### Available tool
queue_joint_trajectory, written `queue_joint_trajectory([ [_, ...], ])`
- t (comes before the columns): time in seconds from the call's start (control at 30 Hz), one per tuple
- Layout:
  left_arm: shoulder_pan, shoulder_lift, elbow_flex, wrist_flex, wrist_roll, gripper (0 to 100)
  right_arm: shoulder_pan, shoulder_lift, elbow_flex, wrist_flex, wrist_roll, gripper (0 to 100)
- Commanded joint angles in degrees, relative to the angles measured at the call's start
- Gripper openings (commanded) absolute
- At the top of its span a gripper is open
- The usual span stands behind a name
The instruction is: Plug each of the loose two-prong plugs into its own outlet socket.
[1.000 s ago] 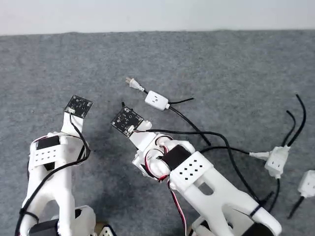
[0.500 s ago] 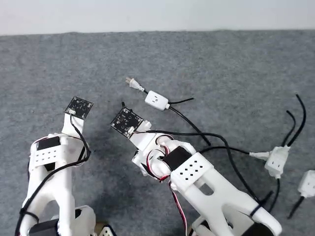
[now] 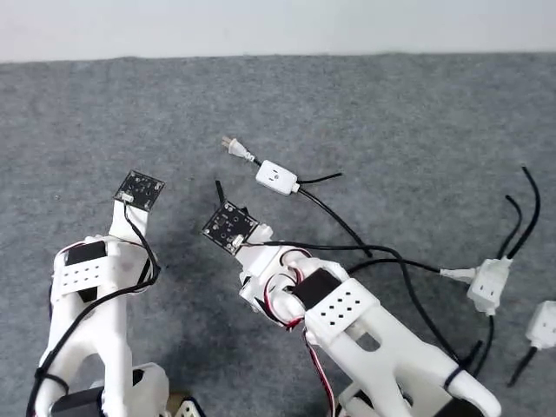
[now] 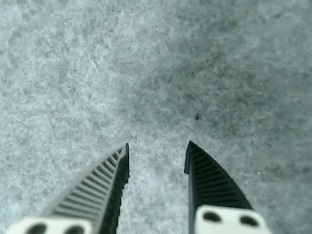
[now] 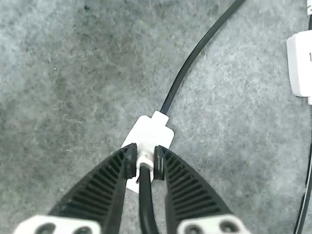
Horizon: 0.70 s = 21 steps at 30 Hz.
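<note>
White plastic arms (image 3: 82, 339): perforated housings (image 3: 340, 306), red-and-black cables (image 3: 276, 300), dark circuit boards (image 3: 139, 188), black ribbed fingers (image 4: 105, 187).

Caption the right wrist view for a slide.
Right end effector pinching a white connector, black cord running off across grey carpet.

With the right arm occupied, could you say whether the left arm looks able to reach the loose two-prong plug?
Probably yes: its claw is open, with bare carpet between it and the plug.
</note>
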Motion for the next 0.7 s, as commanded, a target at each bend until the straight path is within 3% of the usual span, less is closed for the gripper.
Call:
queue_joint_trajectory([
  [0.0, 0.35, -1.93, -0.31, -1.23, -0.53, 17, 0.31, 2.77, 0.00, -0.92, 0.70, 0.8],
  [0.2, 0.35, -1.93, -0.31, -1.23, -0.53, 17, 0.40, 13.76, -4.57, -1.45, 3.52, 0.8],
  [0.43, 0.35, -1.93, -0.31, -1.23, -0.53, 17, 0.22, 9.98, -3.43, -1.45, 3.34, 1.3],
  [0.67, 0.35, -1.76, -0.22, -2.02, -0.53, 17, -1.27, 6.29, -5.98, 2.95, -10.55, 24.6],
])
